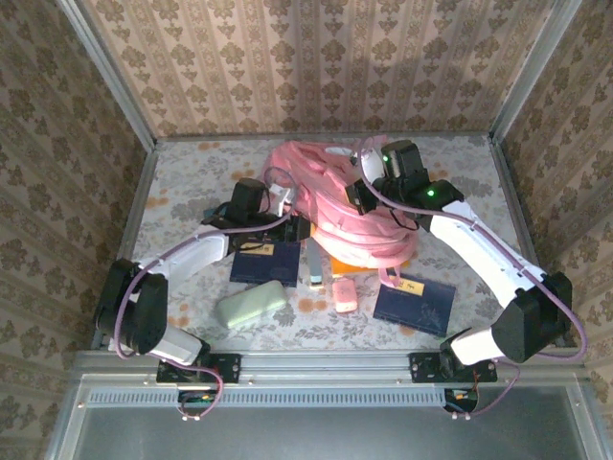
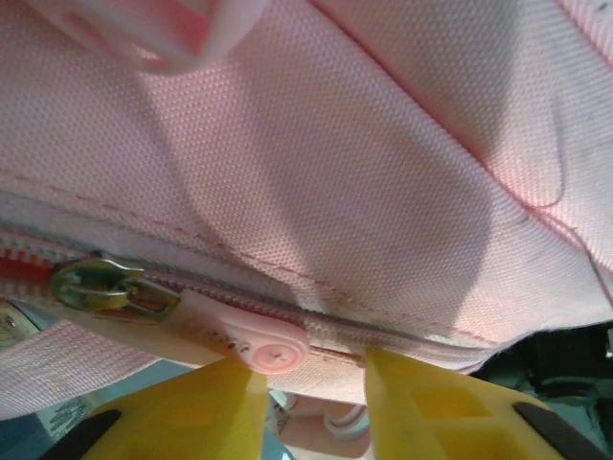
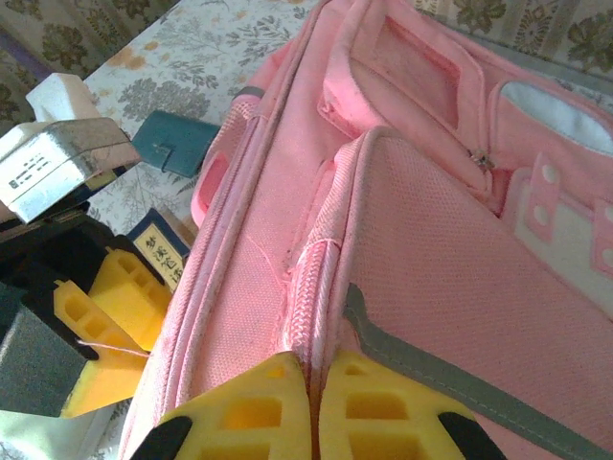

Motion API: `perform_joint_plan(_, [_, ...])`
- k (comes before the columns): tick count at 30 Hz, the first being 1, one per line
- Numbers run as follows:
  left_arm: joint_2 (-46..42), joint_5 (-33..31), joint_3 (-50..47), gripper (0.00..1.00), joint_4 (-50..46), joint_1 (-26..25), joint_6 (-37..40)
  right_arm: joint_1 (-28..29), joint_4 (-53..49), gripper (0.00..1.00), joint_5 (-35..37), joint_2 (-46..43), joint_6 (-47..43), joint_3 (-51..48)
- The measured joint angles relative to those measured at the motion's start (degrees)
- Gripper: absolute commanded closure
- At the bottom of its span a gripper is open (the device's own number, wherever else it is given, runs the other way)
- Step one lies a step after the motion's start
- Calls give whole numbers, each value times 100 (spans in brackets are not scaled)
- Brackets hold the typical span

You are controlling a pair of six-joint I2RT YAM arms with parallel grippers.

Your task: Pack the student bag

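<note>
Nearest, on the desk [image 1: 192, 182]: a pale green case [image 1: 251, 305], a small pink thing [image 1: 344, 295] and a dark blue booklet [image 1: 414, 305], all unpacked. Just behind, a second booklet [image 1: 263, 261], close against the student bag [image 1: 326, 182].

Mid-desk, the student bag itself, slumped on its side, strap loops spilling toward the near edge, both arms reaching onto it.

Left claw [image 2: 311, 372] at the bag's left flank, fingers apart, clamped on nothing. Pink zip pull [image 2: 273, 350] just above one fingertip, brass slider [image 2: 101, 287] a little further along the zip.

Right claw [image 3: 311, 388] on the bag's upper edge, fingers pressed together, seemingly pinching a thin ridge of seam beside the grey stripe [image 3: 412, 359].

Probably light while unfilled, and soft: woven cloth, likely to sag, fold and slide across the desk under a one-sided tug. Neither fragile nor slippery. Best taken by seam ridges, straps or the zip pull rather than by flat panels. One claw to anchor the cloth, the other to draw the pull along the zip line.
</note>
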Motion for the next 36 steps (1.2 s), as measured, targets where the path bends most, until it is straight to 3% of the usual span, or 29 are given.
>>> perform_joint_plan(8, [7, 13, -96, 58, 254, 125, -289, 0, 125, 100, -39, -9, 109, -15])
perform_joint_plan(16, [-243, -116, -214, 52, 256, 614, -319, -17, 122, 100, -85, -46, 120, -15])
perform_joint_plan(23, [-140, 7, -208, 46, 227, 599, -201, -26, 125, 100, -166, -46, 179, -15])
perform_joint_plan(32, [-79, -302, 221, 43, -608, 492, 442, -39, 122, 100, -267, -46, 205, -13])
perform_joint_plan(36, [-98, -289, 103, 33, -498, 529, 343, -66, 118, 100, -332, -48, 208, -11])
